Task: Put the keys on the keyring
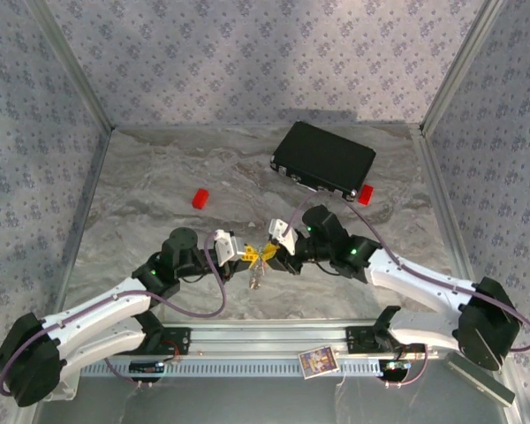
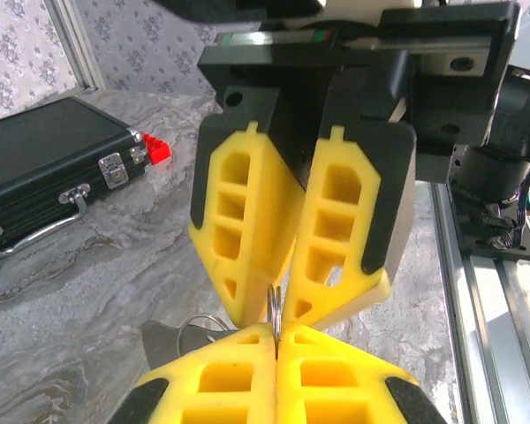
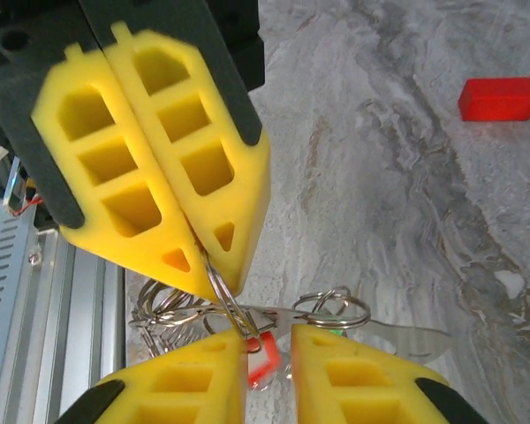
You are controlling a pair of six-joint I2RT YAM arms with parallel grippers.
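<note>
Left gripper: fingers pressed together, tips pinching one wire loop of the keyring. Keyring is a small cluster of silvery wire rings, lifted well off the table at near centre, between the two arms.

Right gripper: faces the left one tip to tip, fingers a narrow gap apart. A wire loop runs down to the inner edge of one finger. A small red-and-white tag shows in the gap; view too tight to say whether either finger touches it.

Keys: a flat silver blade sticks out rightward from the rings in the right wrist view, well above the marbled surface. From overhead the bunch hangs just below the meeting fingertips.

Black case: far right of centre, latches facing near. One red block lies left of centre, well apart from the arms. Another red block sits by the case's near right corner.
</note>
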